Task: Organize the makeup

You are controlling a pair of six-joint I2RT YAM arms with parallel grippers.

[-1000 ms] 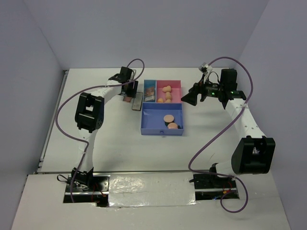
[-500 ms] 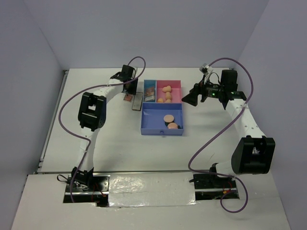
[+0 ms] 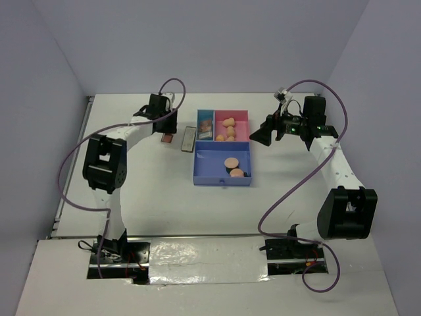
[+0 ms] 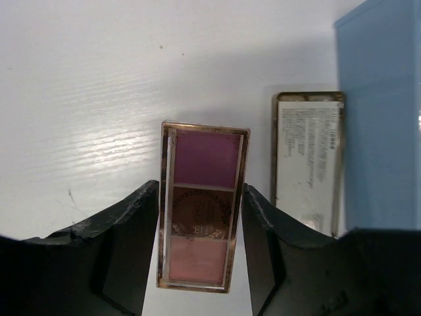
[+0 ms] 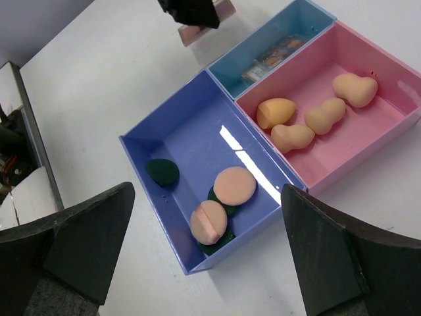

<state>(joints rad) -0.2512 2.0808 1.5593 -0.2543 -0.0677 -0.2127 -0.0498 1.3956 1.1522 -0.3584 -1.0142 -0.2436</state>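
White table, pale lilac walls. At the far left the left gripper [image 4: 200, 197] is partly closed on a palette [image 4: 205, 158]. Each black finger presses one long edge, the near half sits between the pads and the far half sticks out past the tips (whether it is off the table I cannot tell). The palette is a slim rectangle with a shiny rose-gold rim and three pans: mauve, brown, pink. Just to its right, apart from it, a second palette [image 4: 308, 161] lies label side up beside the tray [image 3: 222, 184].

The tray is smooth plastic. Its small blue bin holds a flat printed item [image 5: 273, 56], the pink bin four peach sponges, most of them gourd-shaped, and the large purple bin two round peach puffs [image 5: 235, 185] and dark green discs [image 5: 162, 171].

Right of the tray the right gripper [image 5: 207, 189] hangs fully open and holds nothing.

A second ago the left gripper was wider and close to the tray, the palette side by side with the second one — now arm and palette are further left.
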